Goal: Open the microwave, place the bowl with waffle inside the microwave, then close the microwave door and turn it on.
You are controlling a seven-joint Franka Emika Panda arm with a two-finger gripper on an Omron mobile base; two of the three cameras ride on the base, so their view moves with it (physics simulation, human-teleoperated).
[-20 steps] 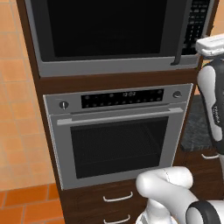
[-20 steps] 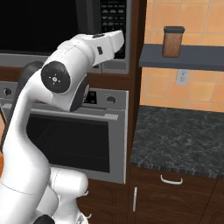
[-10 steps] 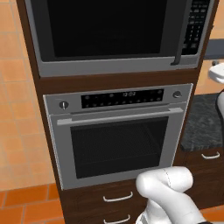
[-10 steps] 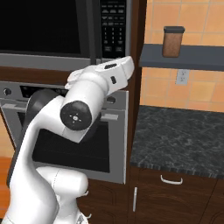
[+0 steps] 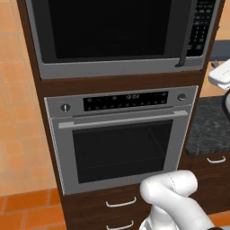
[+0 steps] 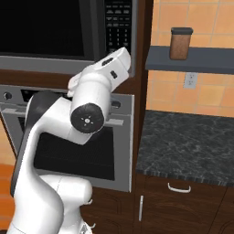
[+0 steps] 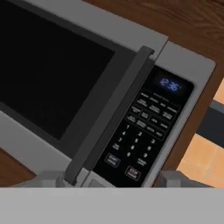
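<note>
- Two finger tips of my gripper (image 7: 111, 180) poke up at the bottom of the hand view, well apart, nothing between them; empty, I judge.
- Microwave (image 5: 121, 36) sits high above the oven (image 5: 121, 139); microwave door (image 7: 57, 74) shut.
- Hand points at the door handle (image 7: 111, 116) beside the keypad (image 7: 146, 131), likely to pull it open.
- Can't see the bowl with waffle.

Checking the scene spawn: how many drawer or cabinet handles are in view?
4. Two drawer handles under the oven, one on the drawer below the dark counter, one vertical cabinet handle beside it. The arm may hide others.
</note>
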